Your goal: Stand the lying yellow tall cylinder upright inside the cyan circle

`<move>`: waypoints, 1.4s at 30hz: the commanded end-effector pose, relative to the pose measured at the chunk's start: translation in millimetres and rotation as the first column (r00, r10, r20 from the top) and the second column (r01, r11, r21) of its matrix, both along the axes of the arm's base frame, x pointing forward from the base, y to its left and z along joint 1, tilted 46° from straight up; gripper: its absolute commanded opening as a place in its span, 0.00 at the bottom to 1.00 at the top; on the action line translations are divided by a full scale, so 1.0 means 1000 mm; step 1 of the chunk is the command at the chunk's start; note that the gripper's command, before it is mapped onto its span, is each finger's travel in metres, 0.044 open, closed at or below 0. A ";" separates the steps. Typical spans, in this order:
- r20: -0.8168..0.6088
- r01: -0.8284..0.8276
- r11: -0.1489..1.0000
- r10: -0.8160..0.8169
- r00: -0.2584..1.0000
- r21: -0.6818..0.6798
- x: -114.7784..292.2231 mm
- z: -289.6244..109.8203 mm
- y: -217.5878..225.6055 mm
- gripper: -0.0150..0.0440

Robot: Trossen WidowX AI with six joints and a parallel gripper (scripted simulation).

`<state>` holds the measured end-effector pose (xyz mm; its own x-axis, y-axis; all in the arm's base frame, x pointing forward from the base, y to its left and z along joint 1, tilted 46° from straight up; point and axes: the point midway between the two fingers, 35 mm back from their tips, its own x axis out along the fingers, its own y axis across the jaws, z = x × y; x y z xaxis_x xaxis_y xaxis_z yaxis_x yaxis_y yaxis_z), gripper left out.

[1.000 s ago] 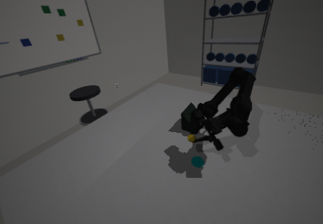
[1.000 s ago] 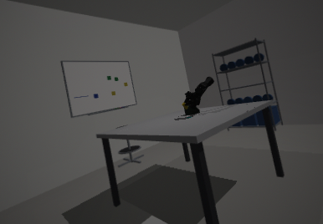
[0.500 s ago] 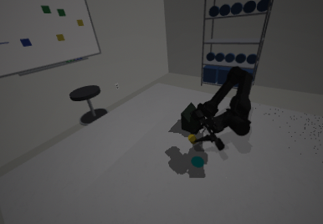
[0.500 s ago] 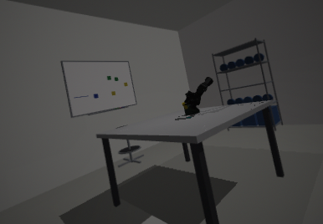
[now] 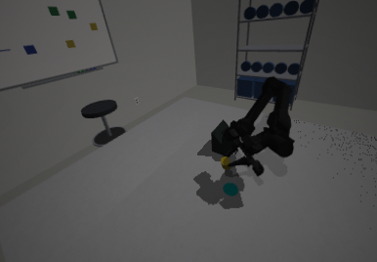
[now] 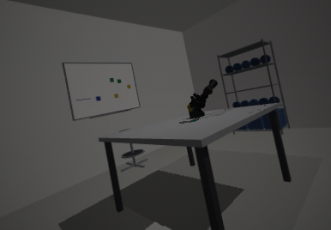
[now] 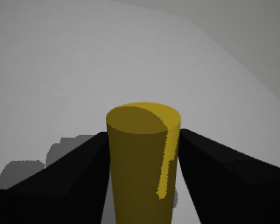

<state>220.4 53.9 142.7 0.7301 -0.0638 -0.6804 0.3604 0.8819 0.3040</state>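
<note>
Firmly in hand (image 7: 143,178): yellow cylinder (image 7: 139,172).

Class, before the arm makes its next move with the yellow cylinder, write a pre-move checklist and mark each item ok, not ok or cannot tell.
1. Hand shut on the yellow cylinder: ok.
2. Cylinder sits between both fingers, not slipping out: ok.
3. Cylinder is over the cyan circle: not ok; in the top view it is beside the circle, toward the arm.
4. Circle free of other objects: ok.
5. Cylinder axis vertical: cannot tell.
6. Cylinder lifted off the table: cannot tell.
</note>
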 end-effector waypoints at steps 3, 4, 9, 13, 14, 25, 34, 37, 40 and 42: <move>0.038 0.021 1.000 -0.022 0.999 0.012 0.000 0.002 -0.001 0.43; 0.045 0.024 1.000 -0.025 0.999 0.015 0.000 0.002 -0.001 0.43; 0.077 0.037 0.999 -0.039 0.996 0.029 -0.001 0.004 -0.001 0.43; 0.102 0.048 0.998 -0.052 0.993 0.042 -0.001 0.005 0.000 0.43; 0.108 0.050 0.998 -0.055 0.993 0.045 -0.001 0.006 0.000 0.43; 0.176 0.076 0.993 -0.090 0.980 0.086 -0.002 0.010 0.000 0.43; 0.227 0.095 0.988 -0.121 0.966 0.125 -0.003 0.013 0.000 0.43; 0.244 0.100 0.985 -0.132 0.961 0.139 -0.003 0.014 0.000 0.43; 0.260 0.105 0.983 -0.143 0.955 0.154 -0.004 0.015 0.000 0.43; 0.271 0.109 0.981 -0.150 0.951 0.164 -0.004 0.016 0.000 0.43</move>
